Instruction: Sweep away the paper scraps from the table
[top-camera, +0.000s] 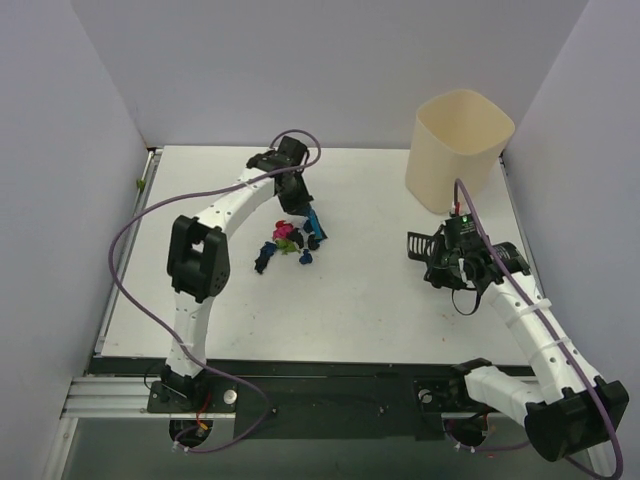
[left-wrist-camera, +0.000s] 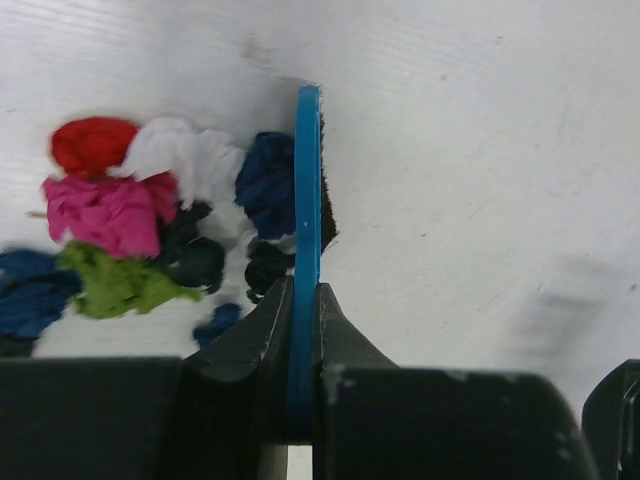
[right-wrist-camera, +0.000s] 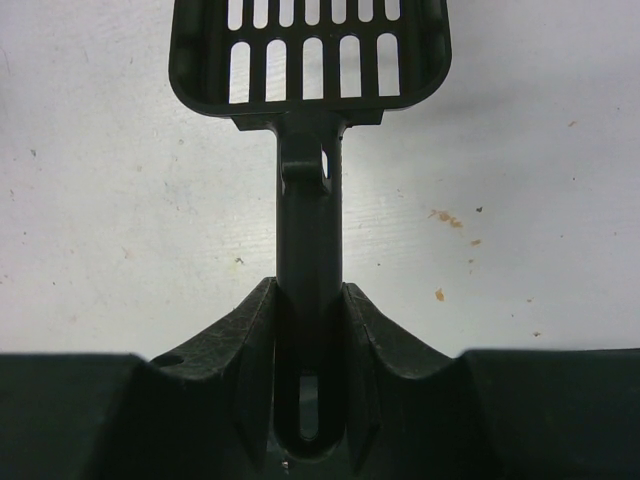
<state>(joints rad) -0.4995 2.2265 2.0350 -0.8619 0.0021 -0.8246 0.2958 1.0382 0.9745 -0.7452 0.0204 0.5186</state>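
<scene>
My left pincer (left-wrist-camera: 305, 300) clamps the blue brush (left-wrist-camera: 307, 180), my right pincer (right-wrist-camera: 310, 300) the black scoop (right-wrist-camera: 300, 230). The paper scraps (left-wrist-camera: 110, 215) at mid-left look featherlight, so I'd sweep, never pinch.

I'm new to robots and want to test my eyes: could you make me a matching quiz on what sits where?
1 flat blue brush
2 black slotted plastic scoop
3 tall cream bin
4 crumpled coloured paper scraps

A in the right hand
B heaped midway across the white table
C in the left hand
D table's far right corner

Pairs: 1-C, 2-A, 3-D, 4-B
</scene>
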